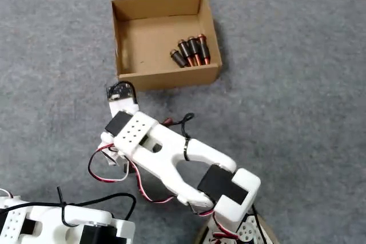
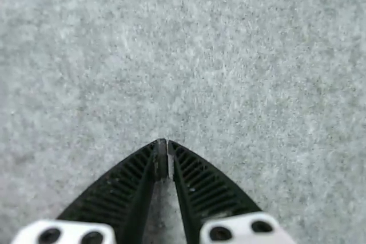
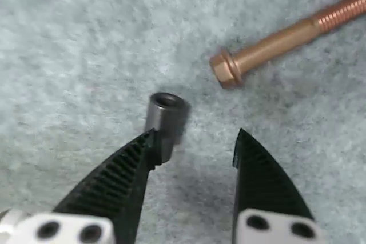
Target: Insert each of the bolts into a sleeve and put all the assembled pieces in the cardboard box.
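The left gripper (image 2: 162, 161) hangs over grey carpet (image 2: 183, 50), its fingers (image 2: 123, 190) touching at the tips.

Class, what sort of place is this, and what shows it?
Probably a robotics lab bench: a white robot arm over a grey felt-covered table, a cardboard box of assembled pieces, a loose bolt and sleeve.

We can read no lettering, number, label or sign anywhere (the front wall of the cardboard box (image 1: 167, 77) shows plain brown board).
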`<state>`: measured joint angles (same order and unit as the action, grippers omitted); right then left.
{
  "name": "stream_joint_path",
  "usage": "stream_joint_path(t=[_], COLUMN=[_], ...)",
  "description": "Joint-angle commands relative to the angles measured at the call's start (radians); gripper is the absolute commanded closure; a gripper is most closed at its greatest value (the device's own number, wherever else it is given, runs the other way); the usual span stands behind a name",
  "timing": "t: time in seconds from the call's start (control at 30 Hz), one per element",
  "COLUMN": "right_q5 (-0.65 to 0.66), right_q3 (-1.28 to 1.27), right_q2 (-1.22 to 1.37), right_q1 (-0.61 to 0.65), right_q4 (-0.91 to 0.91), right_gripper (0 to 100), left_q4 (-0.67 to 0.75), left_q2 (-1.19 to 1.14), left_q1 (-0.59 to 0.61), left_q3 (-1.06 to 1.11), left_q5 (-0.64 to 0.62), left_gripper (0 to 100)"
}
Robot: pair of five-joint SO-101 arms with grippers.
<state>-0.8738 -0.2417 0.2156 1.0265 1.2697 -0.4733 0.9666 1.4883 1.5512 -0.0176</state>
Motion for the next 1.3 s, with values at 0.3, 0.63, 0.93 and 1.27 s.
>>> stream_joint_path(t=[0.3, 0.63, 0.93, 1.27], right_q5=[-0.048, -0.044, -0.043, -0.041], right_q3=[0.107, 0.104, 0.048, 0.073], right_q2=[0.001, 0.002, 0.004, 0.147], right_q1=[0.110, 0.062, 0.041, 0.030], right_q4=[0.014, 0.058, 0.015, -0.008], right_gripper=[89.6, 88.0, 88.2, 88.2], left_q4=[0.017, 0.017, 0.017, 0.017], left_q2=[0.010, 0.010, 0.010, 0.010], left_q1=[-0.009, -0.009, -0.009, -0.009], left_q3=[0.003, 0.002, 0.003, 0.003], left_q5=[0.005, 0.005, 0.005, 0.005], left_gripper=[98, 98, 98, 98])
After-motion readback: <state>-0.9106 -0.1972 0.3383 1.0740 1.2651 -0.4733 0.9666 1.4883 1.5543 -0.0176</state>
